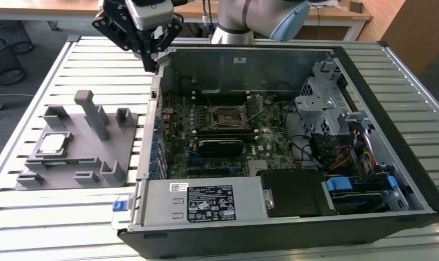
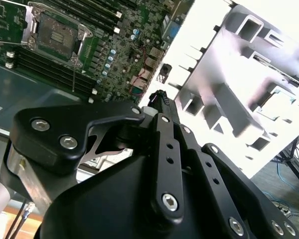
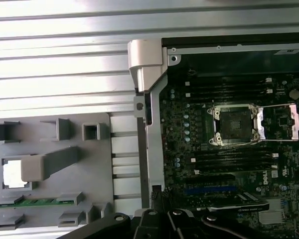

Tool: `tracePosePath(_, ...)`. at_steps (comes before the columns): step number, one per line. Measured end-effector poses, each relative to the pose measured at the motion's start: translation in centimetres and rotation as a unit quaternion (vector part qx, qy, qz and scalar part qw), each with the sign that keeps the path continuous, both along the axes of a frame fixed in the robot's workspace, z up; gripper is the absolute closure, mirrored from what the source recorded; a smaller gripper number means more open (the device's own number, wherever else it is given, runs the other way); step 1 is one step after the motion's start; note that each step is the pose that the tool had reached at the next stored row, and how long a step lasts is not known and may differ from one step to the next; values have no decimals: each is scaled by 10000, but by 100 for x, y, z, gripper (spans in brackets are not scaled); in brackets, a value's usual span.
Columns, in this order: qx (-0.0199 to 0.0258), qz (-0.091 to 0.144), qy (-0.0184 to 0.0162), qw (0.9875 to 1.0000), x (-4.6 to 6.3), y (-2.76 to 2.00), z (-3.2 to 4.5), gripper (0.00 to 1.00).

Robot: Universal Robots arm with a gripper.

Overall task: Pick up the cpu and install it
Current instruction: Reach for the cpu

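Power supply [image 1: 204, 201], silver and labelled, is seen closest in the exterior view. It is fitted into the near corner of an open black computer case [image 1: 277, 242], which is laid on its side on a slatted metal table [image 1: 96, 60].

Beside the case, on the exterior view's left, a grey holder tray [image 1: 74, 163] is set on the slats. The cpu [image 1: 53, 143] is seated in one square recess of it, silver top up. A green memory stick [image 1: 51, 161] is slotted just beside the chip, nearer the camera.

Deeper in the case, a green motherboard [image 1: 270, 142] is mounted flat. A metal drive cage [image 1: 321, 103] and a bundle of coloured cables [image 1: 340, 159] are packed in on the exterior view's right. At the board's middle the cpu socket [image 1: 226, 116] is shown empty, and in the first wrist view its metal load plate is seen folded back.

Farthest off, the gripper [image 1: 152, 66] is hung over the case's far corner, well apart from the cpu. Its fingers are drawn together at the tips and nothing is gripped between them.

No part of the job is judged done. The chip is not yet lifted from the tray, and the socket is left to be filled and closed.
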State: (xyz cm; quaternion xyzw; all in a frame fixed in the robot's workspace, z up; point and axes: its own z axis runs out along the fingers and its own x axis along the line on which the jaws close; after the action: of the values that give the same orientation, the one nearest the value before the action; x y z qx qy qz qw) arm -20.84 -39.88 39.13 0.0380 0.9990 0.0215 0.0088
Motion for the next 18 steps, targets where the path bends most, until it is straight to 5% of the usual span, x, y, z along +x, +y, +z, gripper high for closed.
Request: tracePosePath(18,0,0,0,10000,-431,0,-19,89)
